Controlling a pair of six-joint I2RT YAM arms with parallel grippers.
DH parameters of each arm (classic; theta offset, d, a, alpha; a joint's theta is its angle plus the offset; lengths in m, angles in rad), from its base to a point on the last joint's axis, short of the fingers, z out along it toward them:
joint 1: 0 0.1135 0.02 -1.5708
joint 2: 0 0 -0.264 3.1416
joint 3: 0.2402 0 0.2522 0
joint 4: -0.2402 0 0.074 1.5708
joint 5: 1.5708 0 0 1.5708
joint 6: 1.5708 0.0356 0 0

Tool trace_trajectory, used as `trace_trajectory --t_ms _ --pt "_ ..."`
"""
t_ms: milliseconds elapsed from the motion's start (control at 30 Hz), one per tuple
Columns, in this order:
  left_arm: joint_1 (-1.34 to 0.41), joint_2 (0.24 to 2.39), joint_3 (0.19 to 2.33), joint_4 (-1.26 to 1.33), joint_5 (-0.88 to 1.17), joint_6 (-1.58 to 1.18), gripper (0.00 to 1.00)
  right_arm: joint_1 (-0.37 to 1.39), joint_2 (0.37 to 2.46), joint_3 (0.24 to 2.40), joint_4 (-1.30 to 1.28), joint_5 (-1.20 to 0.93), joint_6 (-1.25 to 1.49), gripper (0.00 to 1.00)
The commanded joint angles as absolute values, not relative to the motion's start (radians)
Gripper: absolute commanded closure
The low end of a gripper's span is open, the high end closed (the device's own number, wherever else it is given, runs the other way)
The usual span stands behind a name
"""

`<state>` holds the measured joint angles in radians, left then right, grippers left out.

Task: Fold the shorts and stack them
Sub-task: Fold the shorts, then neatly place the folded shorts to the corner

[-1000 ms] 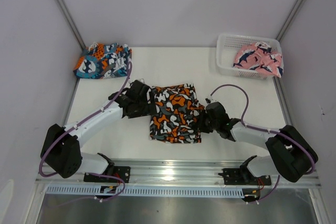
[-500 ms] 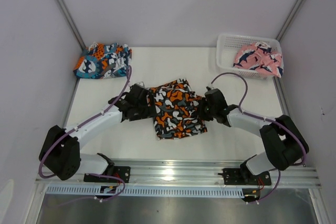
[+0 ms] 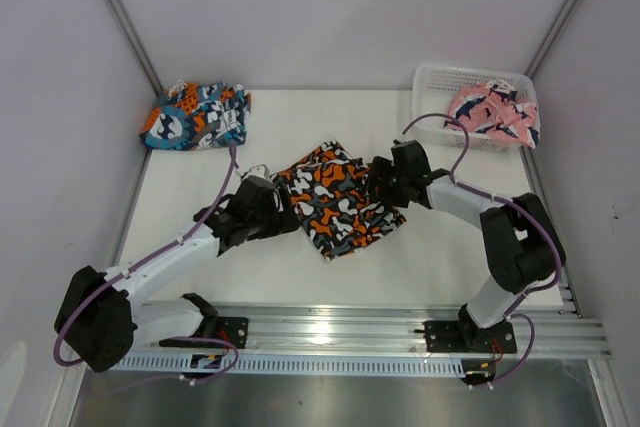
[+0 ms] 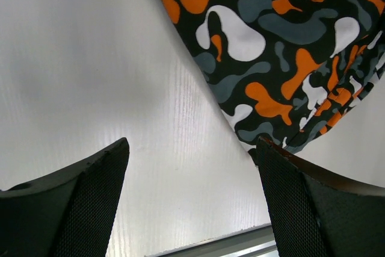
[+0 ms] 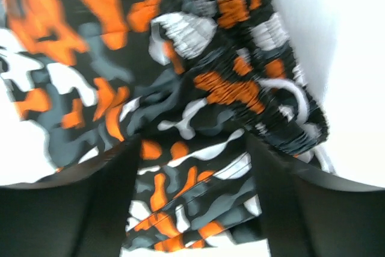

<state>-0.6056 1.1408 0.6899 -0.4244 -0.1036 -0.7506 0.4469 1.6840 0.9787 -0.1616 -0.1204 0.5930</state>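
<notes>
Three shorts are in view. At ten o'clock the blue patchwork shorts (image 3: 195, 115) lie bunched. My left gripper (image 3: 266, 209) hangs with its jaws wide apart over bare table (image 3: 300, 137), the camouflage shorts (image 3: 340, 202) just at its three o'clock. Closing here could catch nothing, or only the top layer. The right gripper (image 3: 384, 183) straddles the bunched waistband, jaws apart, pinching nothing I can see. A careless pull would drag the fold open. At two o'clock the pink shorts (image 3: 492, 112) lie in the basket (image 3: 425, 112).
</notes>
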Motion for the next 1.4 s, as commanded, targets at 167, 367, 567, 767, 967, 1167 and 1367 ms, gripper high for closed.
trace_trajectory --t_ms 167,367,567,767,967,1167,1367 --pt "-0.679 1.161 0.772 -0.402 -0.202 -0.716 0.13 0.502 1.308 0.824 -0.167 -0.181 0.696 0.09" --pt "-0.716 1.196 0.791 -0.396 -0.221 -0.715 0.13 0.578 1.125 0.608 -0.147 -0.141 0.882 0.04" --pt "-0.781 1.262 0.847 -0.403 -0.268 -0.722 0.13 0.689 1.028 0.482 -0.103 -0.025 1.037 0.01" --pt "-0.802 1.293 0.851 -0.437 -0.321 -0.779 0.13 0.768 1.043 0.356 0.113 0.066 1.204 0.01" --pt "-0.802 1.275 0.848 -0.452 -0.333 -0.787 0.13 0.781 1.132 0.325 0.227 0.132 1.316 0.0" --pt "-0.802 1.217 0.836 -0.469 -0.328 -0.787 0.13 0.778 1.245 0.325 0.339 0.172 1.39 0.0" --pt "-0.802 1.145 0.819 -0.494 -0.336 -0.79 0.12 0.75 1.42 0.376 0.465 0.161 1.402 0.0"
